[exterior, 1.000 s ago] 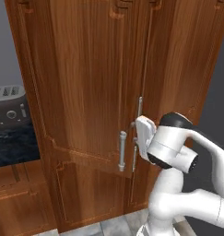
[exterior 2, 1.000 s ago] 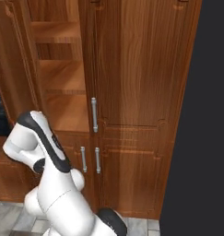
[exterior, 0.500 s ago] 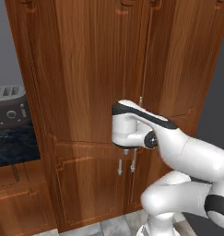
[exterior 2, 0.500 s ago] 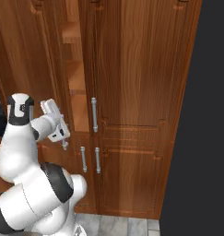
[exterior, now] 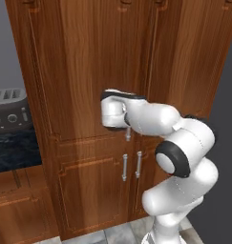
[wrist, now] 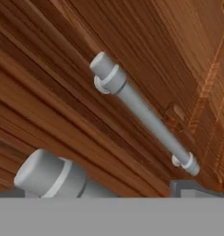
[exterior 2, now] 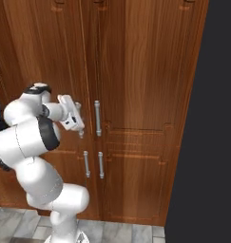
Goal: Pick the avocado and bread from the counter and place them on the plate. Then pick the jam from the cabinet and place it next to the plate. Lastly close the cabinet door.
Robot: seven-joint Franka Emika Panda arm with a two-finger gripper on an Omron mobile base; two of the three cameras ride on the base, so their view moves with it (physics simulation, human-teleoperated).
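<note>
The tall reddish-brown cabinet door [exterior 2: 60, 61] lies flush with the front of the cabinet [exterior: 194, 57], next to the matching right door. My gripper [exterior 2: 77, 119] is at the door's vertical silver bar handle [exterior 2: 81, 135], whose lower end shows under my hand. In the hand view that handle [wrist: 51, 177] is very close at the bottom left, and one fingertip [wrist: 192, 188] stands far off to the right, so the jaws are open with nothing held. The neighbouring door's handle [wrist: 143, 115] crosses the middle. The avocado, bread, plate and jam are out of view.
Two small lower doors with short bar handles [exterior: 124, 167] sit under the tall doors. To the left are the black marble counter [exterior: 12, 151] and a grey toaster [exterior: 7, 110]. A dark wall [exterior 2: 216, 118] borders the cabinet on the right.
The tall door, ajar with shelves showing a second ago, has swung shut. My arm swept leftward across the cabinet front with it, and the jaws widened off the handle.
</note>
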